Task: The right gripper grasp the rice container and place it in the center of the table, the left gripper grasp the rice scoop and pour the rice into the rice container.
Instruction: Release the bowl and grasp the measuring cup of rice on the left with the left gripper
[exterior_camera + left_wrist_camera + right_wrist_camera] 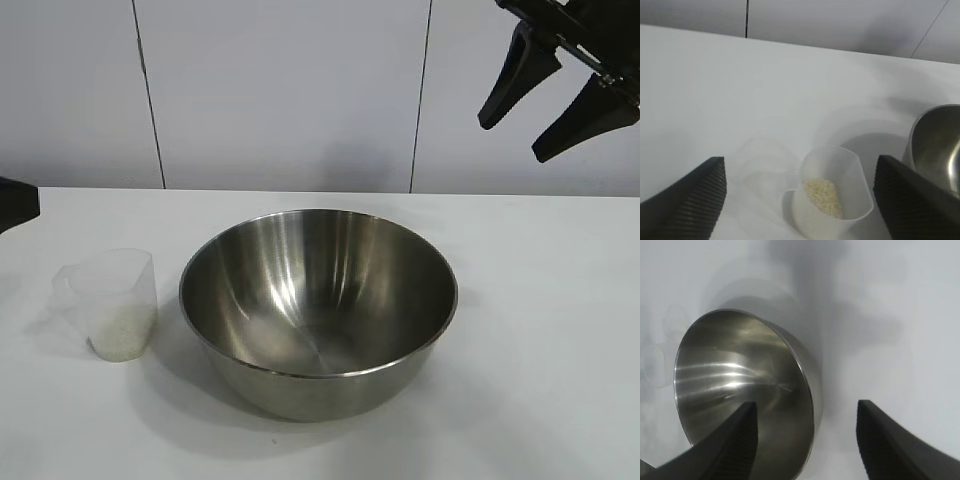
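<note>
Steel bowl: the rice container [318, 310] sits empty at the middle of the table [540, 330] — placement looks done.
Scoop: the rice scoop [115, 300], upright just beside the bowl's left, holds a little rice [824, 197] and is ungripped.
Left gripper [800, 200]: spread wide, raised short of the scoop — it should close squarely on the walls, keeping the cup level.
Right gripper [545, 95]: open, empty, raised to the right of the bowl.
</note>
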`<move>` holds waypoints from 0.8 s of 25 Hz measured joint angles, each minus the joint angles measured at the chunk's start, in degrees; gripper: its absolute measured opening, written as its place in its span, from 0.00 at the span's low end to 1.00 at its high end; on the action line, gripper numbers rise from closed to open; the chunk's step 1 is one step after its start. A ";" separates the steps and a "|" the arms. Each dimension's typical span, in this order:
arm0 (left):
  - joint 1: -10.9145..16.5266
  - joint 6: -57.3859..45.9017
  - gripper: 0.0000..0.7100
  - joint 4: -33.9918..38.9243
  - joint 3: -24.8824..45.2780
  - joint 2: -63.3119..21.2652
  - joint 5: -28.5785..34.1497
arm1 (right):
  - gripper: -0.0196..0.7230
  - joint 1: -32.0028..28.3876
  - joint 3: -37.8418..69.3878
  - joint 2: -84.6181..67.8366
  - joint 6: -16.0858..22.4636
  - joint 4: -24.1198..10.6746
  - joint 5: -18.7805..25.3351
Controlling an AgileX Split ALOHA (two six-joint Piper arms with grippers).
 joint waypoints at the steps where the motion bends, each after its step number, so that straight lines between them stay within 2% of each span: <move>1: 0.00 0.45 0.83 -0.05 1.04 0.91 -2.19 | 0.57 0.00 0.00 0.00 0.00 0.00 0.00; 6: 0.00 0.88 0.83 -0.11 4.06 8.05 -9.35 | 0.57 0.00 0.00 0.00 -0.11 0.00 0.00; 9: 0.00 0.88 0.83 -0.11 4.96 14.71 -18.05 | 0.57 0.00 0.00 0.00 -0.17 0.00 0.00; 11: 0.00 0.88 0.83 -0.11 5.45 19.99 -21.14 | 0.57 0.00 0.00 0.00 -0.17 0.00 0.00; 15: 0.00 1.33 0.83 -0.05 5.60 28.70 -21.43 | 0.57 0.00 0.00 0.00 -0.21 -0.11 0.00; 20: 0.00 5.17 0.83 0.05 3.63 31.81 -21.74 | 0.57 0.00 0.00 0.00 -0.21 -0.11 -0.07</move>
